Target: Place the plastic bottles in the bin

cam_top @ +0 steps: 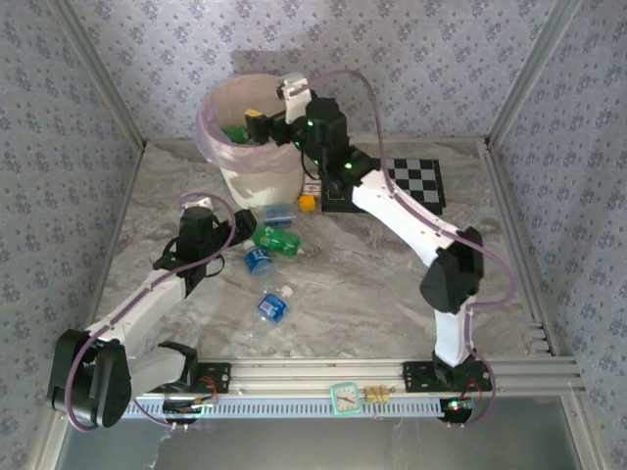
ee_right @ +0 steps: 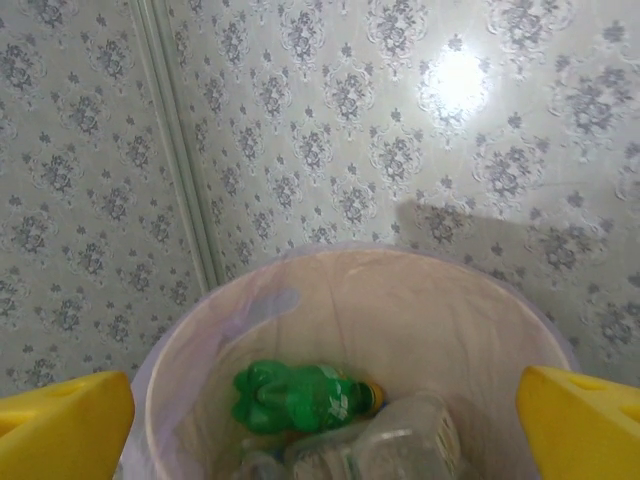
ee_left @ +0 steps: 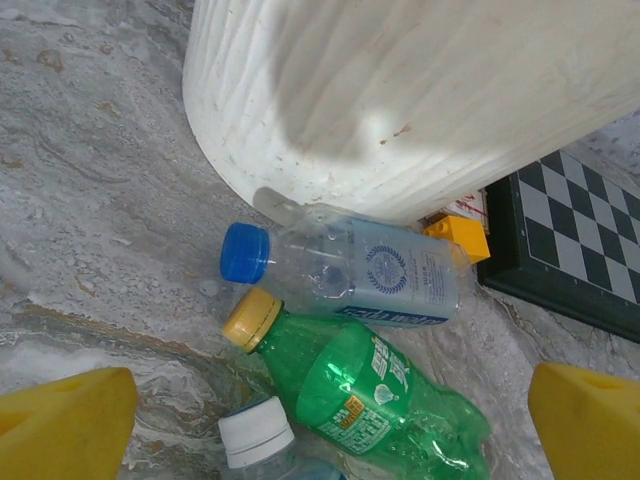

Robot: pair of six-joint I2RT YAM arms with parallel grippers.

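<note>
Right gripper (ee_right: 320, 405): hangs above the round cream-white bin with pink translucent liner (ee_right: 420, 300). My yellow fingers (ee_right: 60, 425) are spread out to both lower corners of the wrist view, with nothing between them. In the top view it sits over the bin's rim, upper centre-left.

Left gripper (ee_left: 328, 400): spread just as wide and holding nothing. It looks down on bottles lying at the foot of the bin.

Labels:
- The clear plastic bottle with blue cap (ee_left: 350, 275) lies on its side against the bin wall, cap to the left. Its pale blue label has a round emblem and a dark blue band of white lettering, too small to read.
- The green plastic bottle with yellow cap (ee_left: 370, 385) lies on its side just below the clear one. Its green label carries white characters and an orange patch, which I cannot read.
- A white-capped clear bottle (ee_left: 258, 435) enters at the bottom edge, beside the green one.

Inside the bin, a second green bottle (ee_right: 300, 397) lies on its side beside crumpled clear bottles (ee_right: 400, 440).

Around:
- A small yellow cube (ee_left: 462, 235) sits at the clear bottle's base end, close to the bin.
- A black-and-white checkerboard (ee_left: 580, 250) lies at the right edge.
- In the top view a blue-labelled bottle (cam_top: 274, 305) lies apart from the others at frame centre.

Edges:
- The marbled grey table (cam_top: 372, 284) is bare between that bottle and my right arm's base.
- My right arm arcs from lower right up to the bin, passing the checkerboard's left edge.
- Patterned wallpaper walls (cam_top: 59, 98) and aluminium posts close in left, right and behind.
</note>
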